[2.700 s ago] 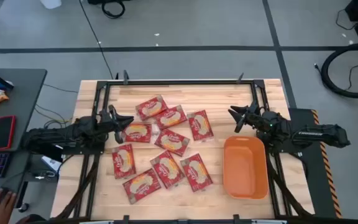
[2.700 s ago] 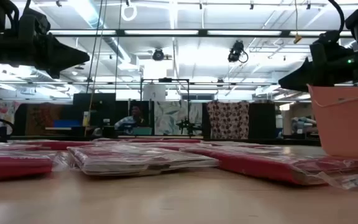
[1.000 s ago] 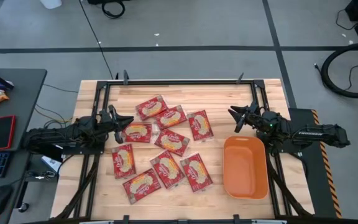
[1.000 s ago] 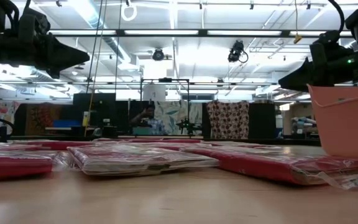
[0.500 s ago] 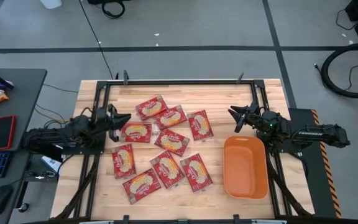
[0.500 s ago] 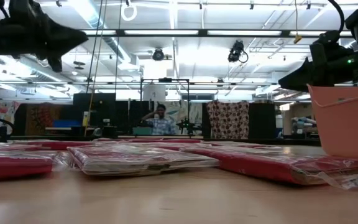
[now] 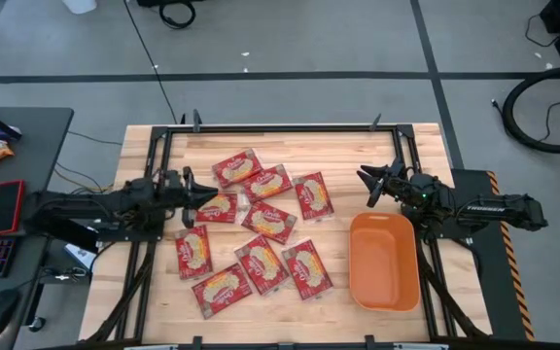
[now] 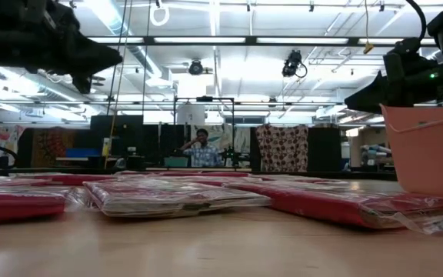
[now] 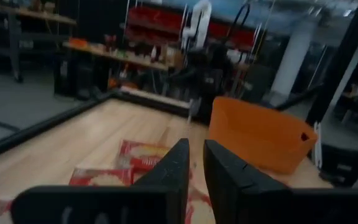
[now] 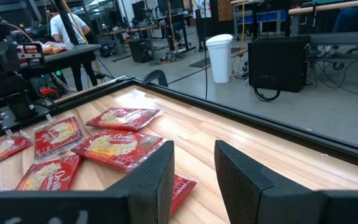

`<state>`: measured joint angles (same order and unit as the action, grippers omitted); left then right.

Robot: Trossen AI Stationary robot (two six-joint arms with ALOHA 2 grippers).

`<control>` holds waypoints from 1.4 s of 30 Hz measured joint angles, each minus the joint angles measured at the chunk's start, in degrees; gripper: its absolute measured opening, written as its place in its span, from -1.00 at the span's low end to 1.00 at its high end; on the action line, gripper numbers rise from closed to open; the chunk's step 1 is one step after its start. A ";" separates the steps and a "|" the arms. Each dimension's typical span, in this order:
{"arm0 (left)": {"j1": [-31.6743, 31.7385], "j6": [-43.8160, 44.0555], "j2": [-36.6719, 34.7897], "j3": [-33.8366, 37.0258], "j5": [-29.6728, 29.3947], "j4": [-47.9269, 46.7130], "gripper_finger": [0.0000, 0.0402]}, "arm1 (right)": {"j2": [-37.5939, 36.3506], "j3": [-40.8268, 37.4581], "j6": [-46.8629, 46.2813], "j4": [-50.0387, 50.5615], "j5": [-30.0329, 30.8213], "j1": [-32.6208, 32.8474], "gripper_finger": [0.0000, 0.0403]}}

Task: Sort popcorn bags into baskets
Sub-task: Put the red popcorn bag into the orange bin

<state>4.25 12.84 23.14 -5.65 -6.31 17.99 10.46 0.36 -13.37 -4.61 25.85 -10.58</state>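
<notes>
— We see a pale wooden table (image 7: 338, 151) on a grey workshop floor, with a dark desk (image 7: 37, 131) off to its left. Where are the packets?

— We count nine red popcorn bags (image 7: 261, 222) scattered flat across the table's middle, several overlapping. The orange basket (image 7: 384, 262) sits to their right, apart from them, with nothing in it that we can see.

— And the left gripper (image 7: 199, 199)?

— It hangs above the left edge of the cluster, over one bag. In its wrist view we see only a narrow slit between the fingers (image 9: 169, 168), with nothing held.

— The right gripper (image 7: 365, 188)?

— It waits above the table just behind the basket, its jaws parted with a clear gap and nothing between them.

— Anyone around?

— A person (image 8: 199, 152) stands far back in the room.
</notes>
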 joint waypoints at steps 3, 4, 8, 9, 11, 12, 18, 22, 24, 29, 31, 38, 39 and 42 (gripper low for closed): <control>0.01 -1.36 6.43 -3.75 -0.02 -3.70 -0.59 | 0.02 0.00 0.00 0.01 -0.01 0.01 -0.40; 0.00 -2.07 8.51 -4.95 -0.03 -5.75 -0.55 | 0.02 0.00 0.00 0.01 0.01 -0.01 -0.40; 0.00 -4.97 16.73 -9.99 -1.35 -15.51 -0.41 | 0.02 -0.01 0.00 0.01 0.00 0.00 -0.40; 0.01 -5.42 18.85 -11.27 -2.05 -17.32 -0.39 | 0.02 0.00 0.00 0.01 0.01 0.01 -0.40; 0.02 -6.04 22.79 -13.40 -3.38 -19.81 -0.36 | 0.02 -0.01 0.00 0.01 0.00 0.01 -0.40; 0.00 -6.04 24.68 -14.32 -4.05 -20.71 -0.35 | 0.02 0.00 0.00 0.01 -0.01 -0.01 -0.40; 0.02 -6.06 34.35 -19.46 -7.21 -21.91 -0.34 | 0.02 -0.01 0.00 0.01 0.00 -0.01 -0.40; 0.30 -4.19 40.58 -24.39 -13.45 -25.53 -0.34 | 0.02 0.00 0.00 0.01 0.00 0.01 -0.40; 1.13 -2.87 43.90 -27.45 -15.17 -27.87 -0.34 | 0.02 0.00 0.00 0.01 -0.01 -0.01 -0.40; 4.58 0.03 52.27 -34.94 -15.80 -35.11 -0.34 | 0.02 -0.01 0.00 0.00 -0.01 0.00 -0.40; 6.24 0.02 55.23 -37.65 -15.98 -38.45 -0.34 | 0.01 0.00 0.00 0.01 0.01 -0.01 -0.40; 11.47 -0.94 64.10 -45.12 -16.48 -45.77 -0.34 | 0.00 0.00 0.00 0.01 -0.01 -0.01 -0.40; 11.84 -1.59 65.37 -46.10 -16.58 -46.49 -0.33 | 0.01 -0.01 0.00 0.01 -0.01 -0.01 -0.40; 12.42 -3.85 68.80 -47.94 -16.60 -47.00 -0.26 | 0.02 -0.02 0.00 0.00 -0.01 -0.01 -0.40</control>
<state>16.67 9.00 91.94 -53.60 -22.91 -29.01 10.47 0.35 -13.37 -4.61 25.85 -10.58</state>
